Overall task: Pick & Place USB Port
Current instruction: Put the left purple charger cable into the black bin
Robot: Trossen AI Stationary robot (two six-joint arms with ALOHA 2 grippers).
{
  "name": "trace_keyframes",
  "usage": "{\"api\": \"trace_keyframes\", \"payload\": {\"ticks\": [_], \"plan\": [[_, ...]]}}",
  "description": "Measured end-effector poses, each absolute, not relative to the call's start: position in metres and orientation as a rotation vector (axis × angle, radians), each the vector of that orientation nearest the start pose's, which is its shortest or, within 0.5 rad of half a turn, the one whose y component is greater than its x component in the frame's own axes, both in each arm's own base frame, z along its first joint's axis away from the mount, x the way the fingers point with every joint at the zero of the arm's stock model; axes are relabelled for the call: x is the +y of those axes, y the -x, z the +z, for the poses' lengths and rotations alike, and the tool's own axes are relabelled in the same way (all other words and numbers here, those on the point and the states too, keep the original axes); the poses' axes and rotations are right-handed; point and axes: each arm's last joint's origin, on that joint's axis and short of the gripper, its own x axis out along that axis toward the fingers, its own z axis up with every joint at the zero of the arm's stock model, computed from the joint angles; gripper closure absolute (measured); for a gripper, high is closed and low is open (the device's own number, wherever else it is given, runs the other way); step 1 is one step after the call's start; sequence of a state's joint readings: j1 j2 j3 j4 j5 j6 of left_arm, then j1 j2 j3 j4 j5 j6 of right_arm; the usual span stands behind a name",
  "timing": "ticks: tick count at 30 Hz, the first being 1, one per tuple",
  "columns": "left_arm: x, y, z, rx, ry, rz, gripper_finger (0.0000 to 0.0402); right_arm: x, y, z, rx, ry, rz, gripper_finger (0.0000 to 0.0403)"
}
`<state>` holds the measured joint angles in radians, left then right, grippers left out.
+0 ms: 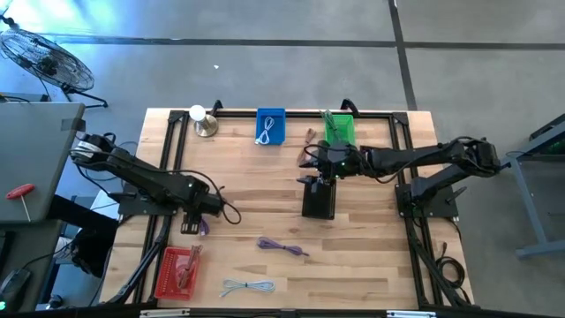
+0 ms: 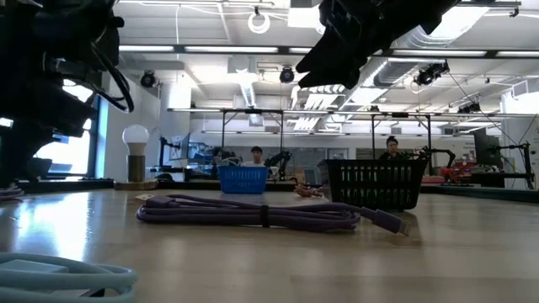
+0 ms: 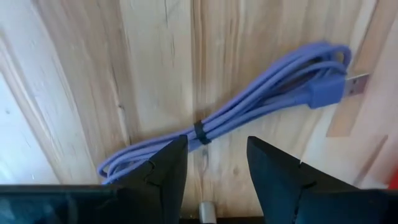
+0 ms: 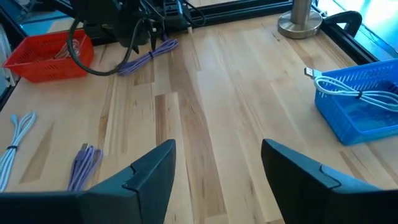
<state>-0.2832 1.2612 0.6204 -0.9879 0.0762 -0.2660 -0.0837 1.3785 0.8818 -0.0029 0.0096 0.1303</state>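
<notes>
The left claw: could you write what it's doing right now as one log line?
left claw: open, over bundled purple USB cable | cable: flat on wooden table, not gripped | right claw: open, waiting

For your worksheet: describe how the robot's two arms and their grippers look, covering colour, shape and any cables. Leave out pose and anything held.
Both arms are black and built of jointed segments. The left arm trails loose black cables that loop near its wrist. The right arm rises from a dark base plate. The left gripper and the right gripper each end in two matte black, wedge-shaped fingers. No markings are readable.
</notes>
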Motion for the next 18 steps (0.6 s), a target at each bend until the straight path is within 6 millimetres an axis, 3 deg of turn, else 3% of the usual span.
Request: {"api": "trace_keyframes", "payload": {"ticks": [18], "plan": [[-0.051,-0.167,0.143,1.738,0.022,-0.018,0.0241,-0.021,-0.298,0.252,0.494,-0.146,-0.110,0.0175]]}}
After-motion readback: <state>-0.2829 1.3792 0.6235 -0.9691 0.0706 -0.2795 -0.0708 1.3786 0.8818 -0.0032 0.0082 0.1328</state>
